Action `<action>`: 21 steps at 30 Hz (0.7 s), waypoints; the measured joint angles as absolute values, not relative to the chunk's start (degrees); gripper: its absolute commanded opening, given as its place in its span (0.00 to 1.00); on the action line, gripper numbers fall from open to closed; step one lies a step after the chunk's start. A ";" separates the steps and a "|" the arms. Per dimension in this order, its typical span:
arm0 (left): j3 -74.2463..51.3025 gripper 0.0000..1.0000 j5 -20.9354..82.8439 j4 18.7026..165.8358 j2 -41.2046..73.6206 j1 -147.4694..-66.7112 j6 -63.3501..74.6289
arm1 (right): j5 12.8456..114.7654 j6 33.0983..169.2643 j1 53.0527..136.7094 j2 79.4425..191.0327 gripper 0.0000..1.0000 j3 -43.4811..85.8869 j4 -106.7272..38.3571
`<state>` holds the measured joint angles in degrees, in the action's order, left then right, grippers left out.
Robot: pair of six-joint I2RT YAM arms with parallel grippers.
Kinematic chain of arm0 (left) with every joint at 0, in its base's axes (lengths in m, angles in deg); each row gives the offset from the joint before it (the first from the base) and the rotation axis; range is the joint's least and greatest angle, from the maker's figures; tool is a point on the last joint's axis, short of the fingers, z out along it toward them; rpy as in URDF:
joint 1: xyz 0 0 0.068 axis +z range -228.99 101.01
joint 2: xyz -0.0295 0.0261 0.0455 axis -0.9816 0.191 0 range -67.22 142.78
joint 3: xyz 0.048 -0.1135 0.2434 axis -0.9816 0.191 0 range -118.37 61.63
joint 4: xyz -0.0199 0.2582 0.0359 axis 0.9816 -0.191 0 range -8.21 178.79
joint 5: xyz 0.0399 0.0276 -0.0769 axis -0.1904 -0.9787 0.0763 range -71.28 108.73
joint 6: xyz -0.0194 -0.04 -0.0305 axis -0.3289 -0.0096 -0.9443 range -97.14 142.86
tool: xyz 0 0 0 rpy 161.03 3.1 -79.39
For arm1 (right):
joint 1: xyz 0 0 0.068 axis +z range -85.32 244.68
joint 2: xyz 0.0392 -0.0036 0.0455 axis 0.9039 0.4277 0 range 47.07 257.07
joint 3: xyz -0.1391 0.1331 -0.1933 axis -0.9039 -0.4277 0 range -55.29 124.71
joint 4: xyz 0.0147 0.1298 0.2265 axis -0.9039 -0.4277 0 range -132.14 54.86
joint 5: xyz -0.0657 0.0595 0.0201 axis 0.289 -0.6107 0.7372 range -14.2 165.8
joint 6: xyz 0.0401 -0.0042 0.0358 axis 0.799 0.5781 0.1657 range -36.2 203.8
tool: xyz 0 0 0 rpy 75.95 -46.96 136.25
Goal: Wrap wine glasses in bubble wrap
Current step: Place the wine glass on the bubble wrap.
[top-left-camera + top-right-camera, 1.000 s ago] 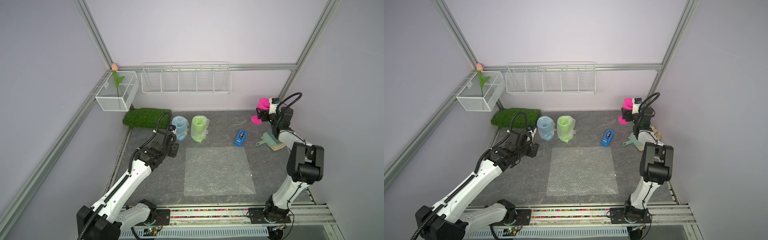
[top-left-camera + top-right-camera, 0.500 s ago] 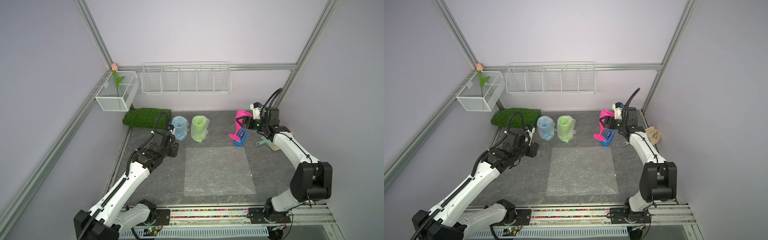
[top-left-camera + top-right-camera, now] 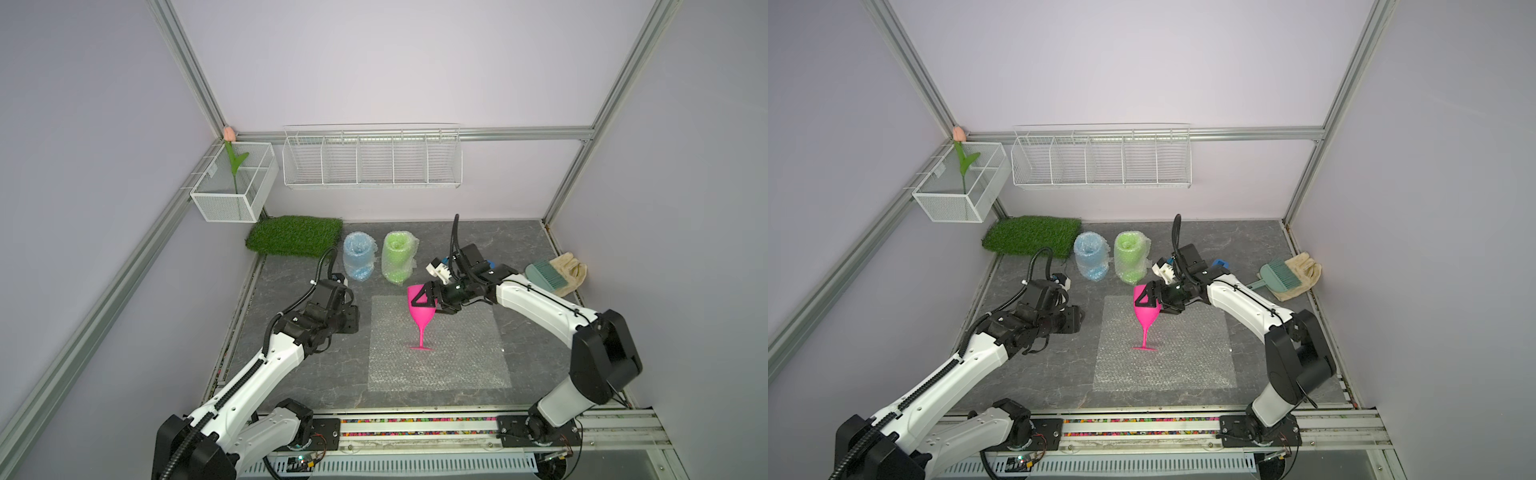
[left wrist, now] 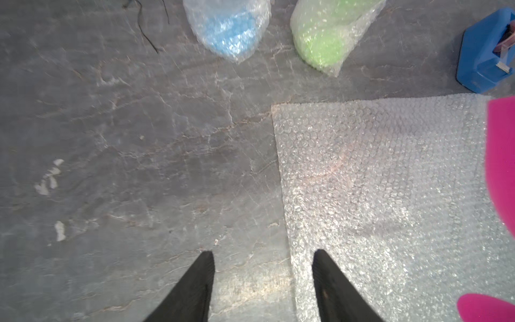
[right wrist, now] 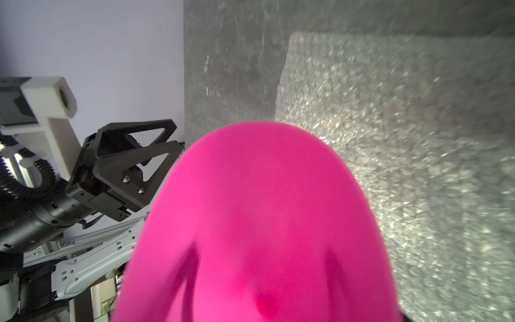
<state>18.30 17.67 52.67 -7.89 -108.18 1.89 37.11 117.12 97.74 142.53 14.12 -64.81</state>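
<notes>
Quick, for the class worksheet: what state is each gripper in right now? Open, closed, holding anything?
Left gripper: jaws open, holding nothing.
Right gripper: jaws closed around the bowl of the pink glass.

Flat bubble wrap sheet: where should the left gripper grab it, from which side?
Probably its left edge, coming in low from the robot's left. The bubble wrap sheet lies flat, that edge lies by the open left gripper, and the pink goblet is held in the air further in.

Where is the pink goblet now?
In both top views the pink goblet hangs above the flat bubble wrap sheet, its bowl held by the right tool, in front of the wrapped green goblet.
</notes>
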 measured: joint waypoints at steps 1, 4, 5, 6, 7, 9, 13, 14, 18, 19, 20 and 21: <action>19.79 0.53 18.78 53.70 -8.24 -108.18 0.58 | 36.89 117.64 98.81 144.41 0.65 15.04 -65.57; 23.31 0.50 22.08 56.82 -8.35 -108.18 -2.90 | 36.30 119.35 101.78 149.99 0.65 17.81 -66.93; 24.33 0.49 23.44 58.13 -8.13 -108.18 -3.90 | 36.01 120.02 102.87 151.74 0.64 18.53 -67.08; 25.16 0.49 24.53 59.18 -7.91 -108.18 -4.69 | 35.84 120.55 103.70 153.00 0.64 19.10 -67.23; 26.13 0.48 25.86 60.62 -7.39 -108.18 -5.72 | 35.60 121.29 104.80 154.62 0.64 19.89 -67.30; 27.66 0.46 28.09 63.12 -5.92 -108.18 -7.23 | 35.34 122.45 106.41 157.31 0.64 21.42 -67.25; 28.79 0.44 32.35 66.72 -0.87 -108.18 -9.32 | 35.40 124.20 108.21 161.09 0.64 23.93 -67.41; 28.86 0.44 33.27 67.58 0.52 -108.18 -9.61 | 35.53 124.46 108.45 161.83 0.64 24.65 -67.52; 29.01 0.43 35.85 70.26 5.09 -108.18 -9.94 | 36.80 124.81 108.88 163.30 0.67 25.97 -67.78; 29.03 0.42 36.40 70.66 6.10 -108.18 -9.89 | 37.35 124.79 109.02 163.52 0.68 26.03 -67.98; 29.03 0.42 36.81 71.01 6.91 -108.18 -9.87 | 37.81 124.79 109.04 163.78 0.68 26.05 -68.19; 29.03 0.41 37.21 71.40 7.72 -108.18 -9.87 | 38.37 124.79 109.04 164.11 0.69 26.05 -68.46</action>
<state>29.03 37.21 71.40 7.72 -108.18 -9.87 38.37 124.79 109.04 164.11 26.05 -68.46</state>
